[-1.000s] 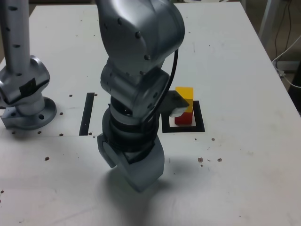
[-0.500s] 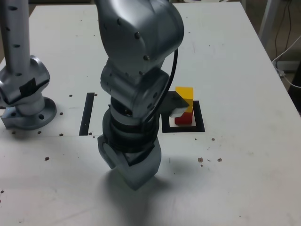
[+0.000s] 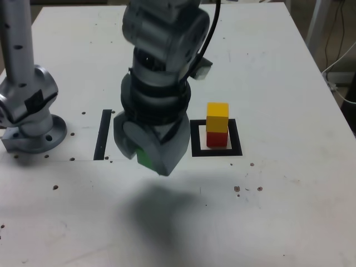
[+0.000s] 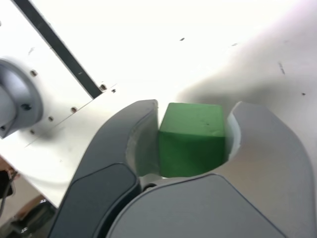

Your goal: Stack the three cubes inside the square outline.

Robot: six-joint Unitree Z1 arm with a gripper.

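Green, yellow, red: three cubes counted, one each. Yellow cube point(image 3: 217, 110) sits on red cube point(image 3: 217, 139) inside the one square outline point(image 3: 236, 139), right of frame centre in the exterior view. Green cube point(image 4: 191, 139) is clamped in the gripper point(image 3: 150, 157), raised off the table point(image 3: 289, 211) at centre frame, arm upright, jaws pointing down.

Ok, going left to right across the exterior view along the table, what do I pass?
Arm base → black strip → gripper holding the green cube → square outline with the yellow cube on the red cube.
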